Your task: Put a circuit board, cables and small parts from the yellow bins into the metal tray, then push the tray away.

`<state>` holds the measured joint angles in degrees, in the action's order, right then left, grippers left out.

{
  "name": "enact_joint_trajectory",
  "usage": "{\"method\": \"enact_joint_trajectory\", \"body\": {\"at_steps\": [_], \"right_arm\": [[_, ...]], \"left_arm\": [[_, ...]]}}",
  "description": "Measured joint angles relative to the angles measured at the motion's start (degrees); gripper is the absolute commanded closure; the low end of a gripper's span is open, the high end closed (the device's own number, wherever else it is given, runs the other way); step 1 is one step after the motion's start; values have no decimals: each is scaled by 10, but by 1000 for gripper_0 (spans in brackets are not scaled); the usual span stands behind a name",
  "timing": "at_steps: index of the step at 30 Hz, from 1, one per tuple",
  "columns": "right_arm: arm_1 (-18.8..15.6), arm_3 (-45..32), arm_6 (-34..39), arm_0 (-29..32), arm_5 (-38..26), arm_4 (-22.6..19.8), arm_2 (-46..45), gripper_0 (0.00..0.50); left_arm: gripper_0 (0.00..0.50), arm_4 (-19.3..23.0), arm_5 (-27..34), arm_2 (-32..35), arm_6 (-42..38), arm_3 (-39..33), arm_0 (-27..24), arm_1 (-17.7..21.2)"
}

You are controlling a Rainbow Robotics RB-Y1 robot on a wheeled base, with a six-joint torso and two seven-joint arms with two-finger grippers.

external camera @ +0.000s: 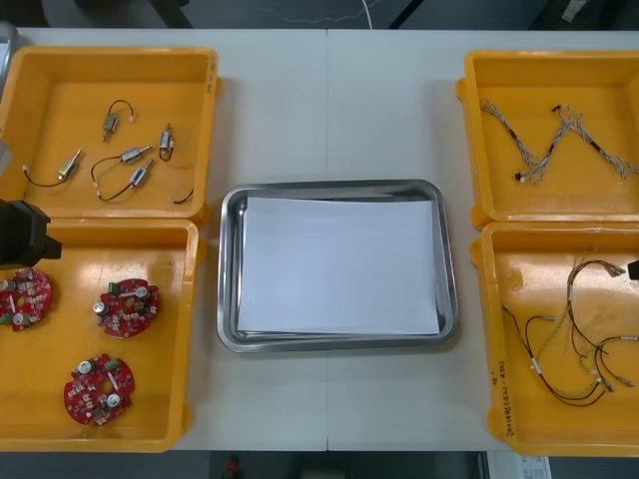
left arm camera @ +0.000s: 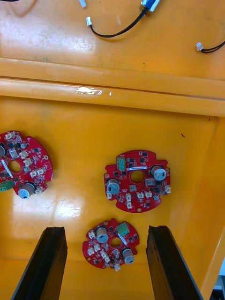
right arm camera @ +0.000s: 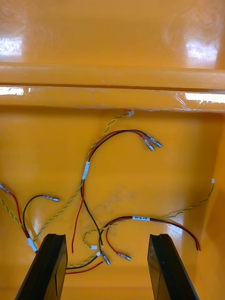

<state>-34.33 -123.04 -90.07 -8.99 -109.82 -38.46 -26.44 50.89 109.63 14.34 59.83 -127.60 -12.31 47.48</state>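
Three round red circuit boards (external camera: 127, 306) lie in the near left yellow bin (external camera: 170, 329). My left gripper (external camera: 20, 235) hangs over that bin's far left corner. In the left wrist view the left gripper (left arm camera: 105, 228) is open, high above the bin floor, and one board (left arm camera: 111, 243) shows between its fingers. A second board (left arm camera: 137, 180) lies beyond it. My right gripper (right arm camera: 107, 236) is open above the red and yellow cables (right arm camera: 93, 187) in the near right bin (external camera: 489, 329). The metal tray (external camera: 230, 259), white inside, sits between the bins and holds nothing.
The far left bin (external camera: 200, 100) holds several small metal parts (external camera: 135, 155) with black cables. Twisted blue and white cables (external camera: 549, 145) lie in the far right bin (external camera: 474, 120). Bare table runs beyond the tray and in front of it.
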Motion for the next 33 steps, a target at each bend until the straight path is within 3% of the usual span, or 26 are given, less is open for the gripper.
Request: {"method": "enact_joint_trajectory", "body": {"at_steps": [33], "right_arm": [[0, 0, 0, 0, 0, 0, 0, 0]], "left_arm": [[0, 0, 0, 0, 0, 0, 0, 0]]}}
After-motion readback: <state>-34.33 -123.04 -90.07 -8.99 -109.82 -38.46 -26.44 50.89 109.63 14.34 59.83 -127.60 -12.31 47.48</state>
